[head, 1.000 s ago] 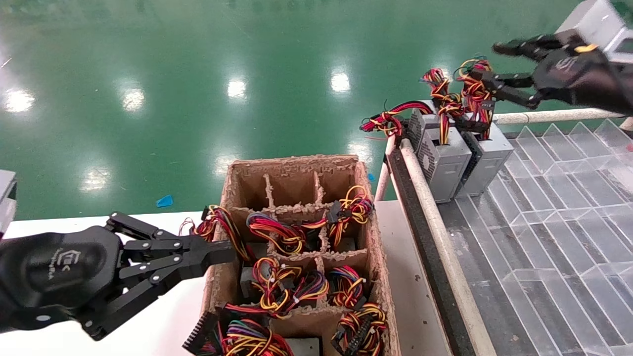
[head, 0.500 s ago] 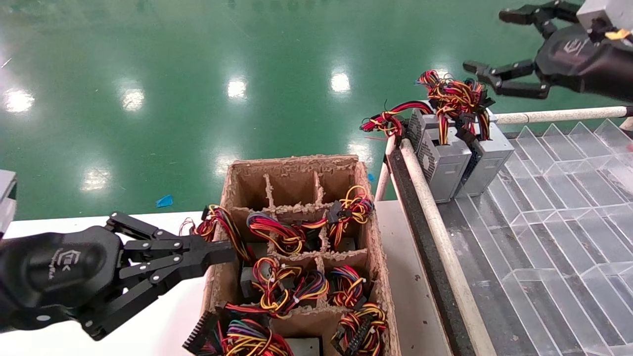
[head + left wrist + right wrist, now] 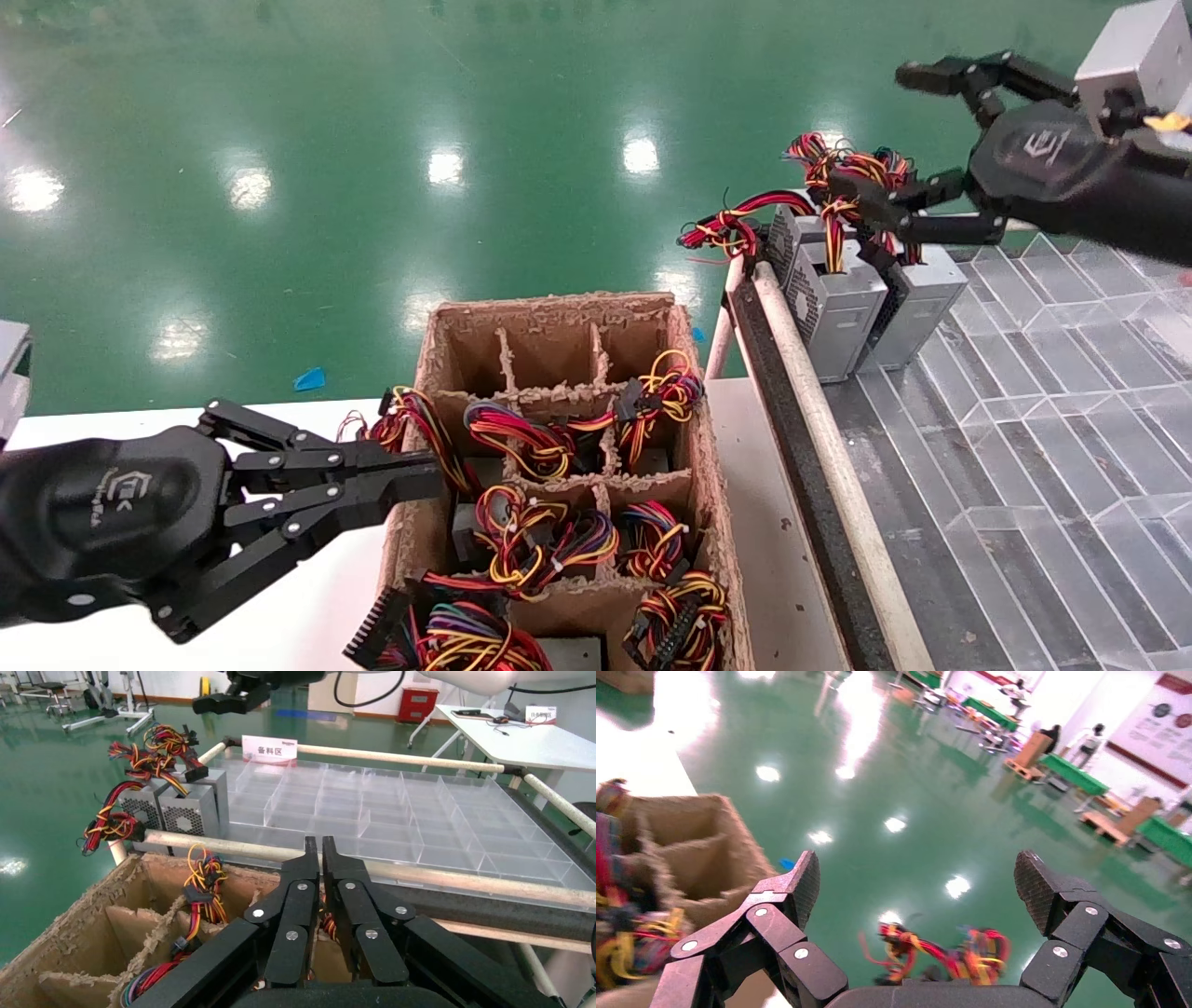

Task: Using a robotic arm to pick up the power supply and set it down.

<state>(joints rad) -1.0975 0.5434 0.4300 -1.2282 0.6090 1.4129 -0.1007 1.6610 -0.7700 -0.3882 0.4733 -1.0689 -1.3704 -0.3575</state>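
Head view: the clear plastic divider tray [image 3: 1071,391], framed by pale rails, takes up the right side. At its far left corner three grey sheet-metal power supplies [image 3: 861,298] stand upright side by side, touching, with their red, yellow and black wire bundles [image 3: 843,177] spilling upward and over the rail. They look already set down, so that part of the task seems finished.

Just left of the tray, the brown cardboard crate [image 3: 559,466] with pulp dividers sits at the right edge of the white desk [image 3: 307,606]. Most of its cells hold more wire bundles over grey boxes; the three cells along its far edge are empty. By that count several units are left to move.

The right gripper [image 3: 894,140], black with linked fingers and a white logo, hangs above the three placed supplies with its fingers spread wide and nothing between them; the lower finger lies close over the wires. The right wrist view confirms the wide gap.

The left gripper [image 3: 410,475], also black, sits over the desk at the crate's left wall, fingers pressed together and empty.

Obstacles, as I judge: tangled wires crossing the crate's cells could snag a lift, and loose wires near the right gripper's lower finger could catch.
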